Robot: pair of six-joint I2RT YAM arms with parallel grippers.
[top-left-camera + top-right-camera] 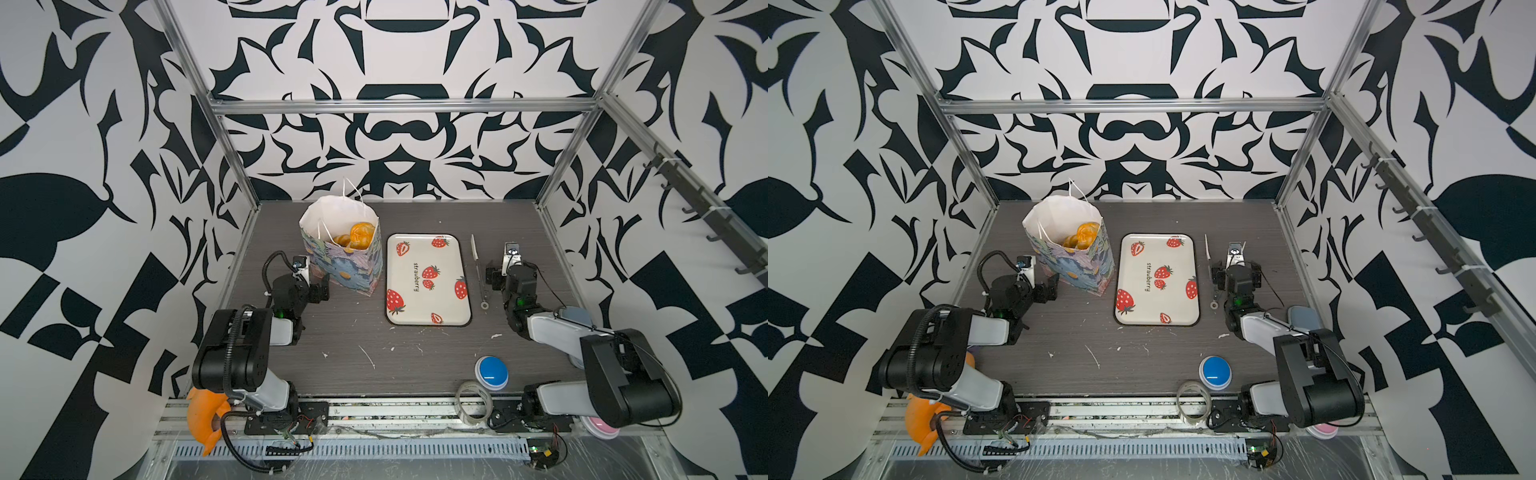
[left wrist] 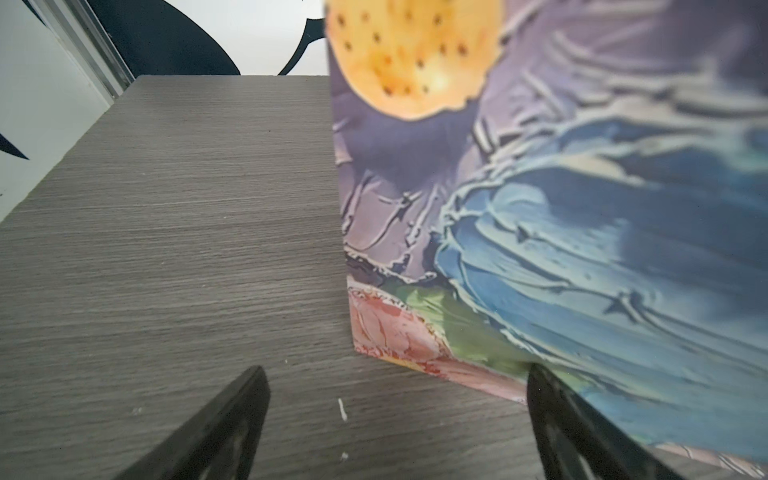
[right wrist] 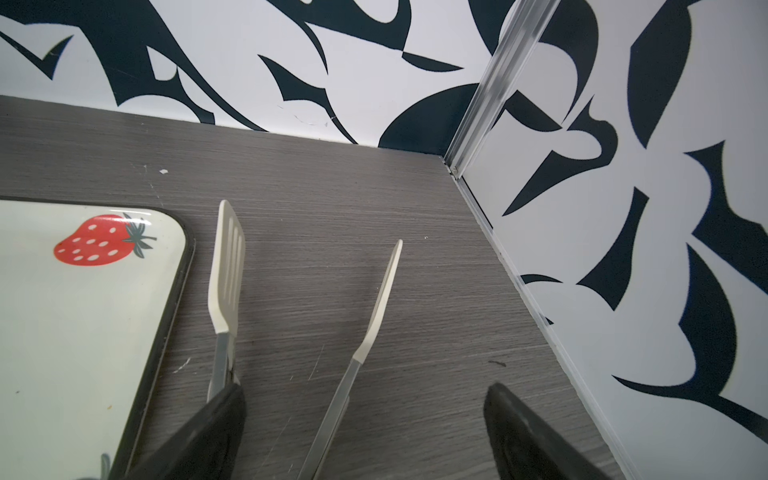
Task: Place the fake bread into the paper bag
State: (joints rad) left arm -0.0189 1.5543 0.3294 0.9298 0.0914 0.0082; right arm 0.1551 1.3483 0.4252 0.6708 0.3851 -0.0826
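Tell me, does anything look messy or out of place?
Little stands out. The grey wood-grain table is flecked with white scratches and specks toward its front. The mouth of the flowered paper bag bows out of square around the glossy orange toy bread. An orange lump sits off the table beside the left arm's base.

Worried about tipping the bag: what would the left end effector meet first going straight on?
The paper bag, probably: one left end effector finger lines up with its corner; depth unclear.

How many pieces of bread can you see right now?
2, both in the bag: a big bread nearest the tray, a small bread beside it. More may lie hidden underneath.
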